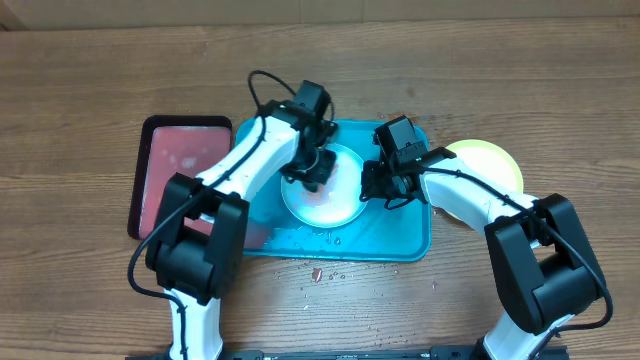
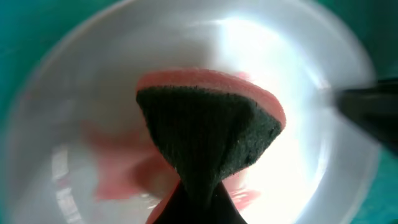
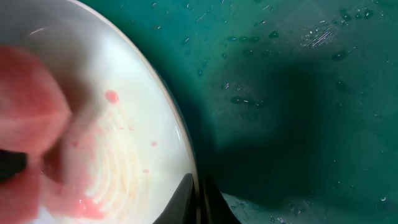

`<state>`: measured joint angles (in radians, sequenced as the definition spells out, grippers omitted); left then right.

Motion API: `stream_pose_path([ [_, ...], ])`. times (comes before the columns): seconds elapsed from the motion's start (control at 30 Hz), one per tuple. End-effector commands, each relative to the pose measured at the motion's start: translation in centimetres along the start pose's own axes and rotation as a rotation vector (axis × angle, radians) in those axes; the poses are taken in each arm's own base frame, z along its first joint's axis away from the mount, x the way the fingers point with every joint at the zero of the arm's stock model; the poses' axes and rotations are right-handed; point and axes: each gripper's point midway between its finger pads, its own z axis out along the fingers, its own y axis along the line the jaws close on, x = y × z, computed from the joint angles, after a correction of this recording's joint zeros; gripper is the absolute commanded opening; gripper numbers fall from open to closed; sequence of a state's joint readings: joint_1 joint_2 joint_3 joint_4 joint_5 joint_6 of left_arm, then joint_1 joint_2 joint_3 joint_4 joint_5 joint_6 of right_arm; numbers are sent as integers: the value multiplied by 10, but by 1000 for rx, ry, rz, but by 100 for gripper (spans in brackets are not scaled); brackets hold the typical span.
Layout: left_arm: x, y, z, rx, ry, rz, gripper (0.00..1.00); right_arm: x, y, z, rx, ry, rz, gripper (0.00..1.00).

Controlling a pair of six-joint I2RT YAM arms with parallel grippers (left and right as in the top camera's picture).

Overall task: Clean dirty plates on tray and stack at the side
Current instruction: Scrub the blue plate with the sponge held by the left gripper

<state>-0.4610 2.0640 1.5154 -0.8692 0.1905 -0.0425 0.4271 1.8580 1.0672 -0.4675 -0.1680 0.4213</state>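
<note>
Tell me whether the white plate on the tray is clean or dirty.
Dirty. Pink-red smears mark the white plate around the sponge, and red specks dot it near its rim in the right wrist view.

no readable text, no labels, no numbers

The white-and-black left arm (image 1: 240, 160) reaches forward, the left gripper (image 1: 312, 168) aimed down, clamped on a pink-backed dark sponge (image 2: 208, 134). The right arm (image 1: 470, 195) bends inward, the right gripper (image 1: 372, 186) pinching a white round plastic plate (image 3: 134, 134) by the rim.
</note>
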Motion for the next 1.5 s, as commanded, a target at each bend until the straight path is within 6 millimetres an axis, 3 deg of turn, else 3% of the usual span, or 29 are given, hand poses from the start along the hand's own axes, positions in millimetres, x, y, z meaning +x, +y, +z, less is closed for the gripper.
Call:
stream_pose_path([
  [0.0, -4, -32, -2, 82, -26, 36, 4, 3, -4, 1, 27, 7, -9, 4],
  [0.2, 6, -26, 17, 61, 29, 8, 4, 3, -4, 1, 27, 8, -9, 4],
  [0.3, 19, -3, 25, -26, 87, -31, 4, 3, -4, 1, 27, 8, -9, 4],
  [0.43, 28, 35, 21, -153, 123, -99, 4, 3, -4, 1, 27, 8, -9, 4],
  [0.6, 27, 56, 0, -140, 119, -189, 4, 3, -4, 1, 27, 8, -9, 4],
  [0.67, 19, 49, -9, -81, 87, -197, 4, 3, -4, 1, 27, 8, -9, 4],
  [0.77, 3, 23, -18, 47, 29, -153, 4, 3, -4, 1, 27, 8, -9, 4],
  [0.8, -2, 9, -16, 82, 14, -126, 4, 3, -4, 1, 27, 8, -9, 4],
  [1.0, -8, -27, 5, 97, -5, -41, 4, 3, -4, 1, 27, 8, -9, 4],
  [1.13, -7, -34, 18, 84, 9, -48, 4, 3, -4, 1, 27, 8, -9, 4],
  [1.3, 5, -2, 18, -62, 49, -125, 4, 3, -4, 1, 27, 8, -9, 4],
  [1.37, 15, 28, 13, -162, 79, -194, 5, 4, -4, 1, 28, 11, -9, 4],
  [1.47, 19, 43, 4, -173, 88, -228, 4, 5, -4, 1, 29, 12, -8, 4],
])
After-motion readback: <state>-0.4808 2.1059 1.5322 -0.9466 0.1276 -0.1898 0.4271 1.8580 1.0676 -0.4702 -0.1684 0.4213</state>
